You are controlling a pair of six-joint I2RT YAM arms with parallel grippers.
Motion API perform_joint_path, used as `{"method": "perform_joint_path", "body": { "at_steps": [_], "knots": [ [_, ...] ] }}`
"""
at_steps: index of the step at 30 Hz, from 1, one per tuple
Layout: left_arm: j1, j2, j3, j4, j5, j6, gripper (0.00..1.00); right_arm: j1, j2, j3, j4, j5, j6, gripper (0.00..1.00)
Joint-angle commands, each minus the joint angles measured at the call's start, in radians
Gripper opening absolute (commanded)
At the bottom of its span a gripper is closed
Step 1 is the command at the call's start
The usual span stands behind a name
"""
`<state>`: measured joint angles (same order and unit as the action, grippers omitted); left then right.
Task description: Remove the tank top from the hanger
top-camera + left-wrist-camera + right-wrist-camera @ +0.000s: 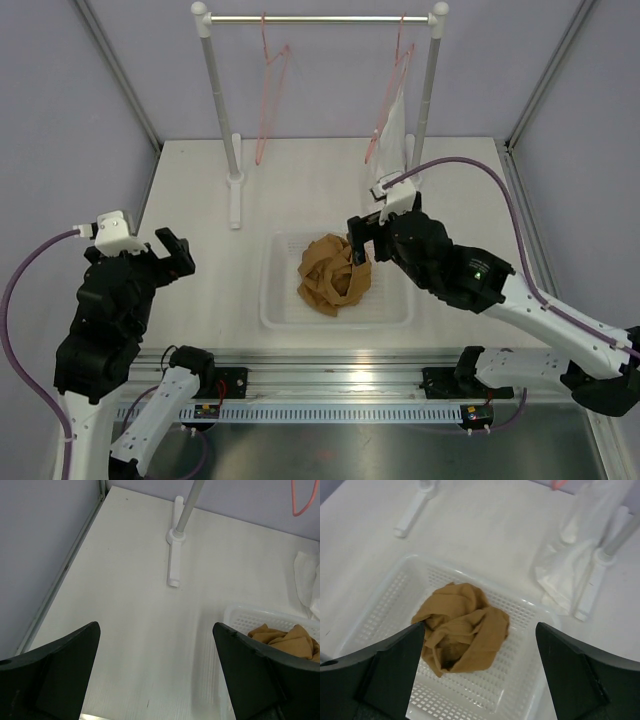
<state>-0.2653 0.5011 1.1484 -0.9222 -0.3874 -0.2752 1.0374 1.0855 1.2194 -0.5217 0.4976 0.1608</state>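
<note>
**Desk:** What's your right tool [480, 626] doing?

**Me:** It's released. I see both fingers spread wide with nothing between them. It hangs right over the tank top [462, 630], which lies bunched in a heap well below the fingertips, inside the white perforated basket [470, 572]. I'd guess the basket is there to catch limp fabric so it doesn't slide about.

**Desk:** So the top is off the hanger?

**Me:** I judge so. Well ahead of the tool and off to its left, one pink hanger [261, 110] hangs bare from the silver rail [320, 18]. Ahead and to the tool's right, a second hanger carries a white garment [393, 120].

**Desk:** And your left tool [172, 252]?

**Me:** That one is spread wide and empty too. It's well apart from the basket, over bare counter [200, 190]. I think it sits out there so the arms don't crowd each other.

**Desk:** And the surroundings?

**Me:** A matte white counter, with pale grey-lilac walls on three sides and slim metal posts at the back corners.
</note>
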Motion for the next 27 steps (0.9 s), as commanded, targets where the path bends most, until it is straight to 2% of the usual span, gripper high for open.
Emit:
{"method": "perform_joint_path", "body": {
  "at_steps": [1, 4, 7, 11, 14, 19, 27],
  "knots": [
    [0.001, 0.027, -0.019, 0.065, 0.077, 0.031, 0.99, -0.055, -0.001, 0.077, -0.202, 0.304, 0.097, 1.0],
    [0.001, 0.007, -0.041, 0.071, 0.082, 0.036, 0.99, -0.138, -0.038, 0.098, -0.279, 0.312, 0.132, 0.99],
    [0.001, -0.013, -0.058, 0.053, 0.039, 0.041, 0.99, -0.313, -0.102, 0.074, -0.282, 0.231, 0.129, 1.0],
    [0.001, -0.045, -0.099, 0.051, 0.025, 0.053, 0.99, -0.436, -0.131, 0.078, -0.33, 0.171, 0.117, 0.99],
    [0.001, -0.094, -0.13, 0.056, 0.022, 0.053, 0.99, -0.438, -0.15, 0.088, -0.385, 0.177, 0.132, 1.0],
    [0.001, -0.134, -0.174, 0.069, 0.022, 0.053, 0.99, -0.436, -0.26, 0.02, -0.41, 0.32, 0.119, 1.0],
    [0.001, -0.176, -0.234, 0.112, 0.05, 0.063, 0.99, -0.436, -0.482, -0.014, -0.406, 0.125, 0.102, 0.99]
  ]
}}
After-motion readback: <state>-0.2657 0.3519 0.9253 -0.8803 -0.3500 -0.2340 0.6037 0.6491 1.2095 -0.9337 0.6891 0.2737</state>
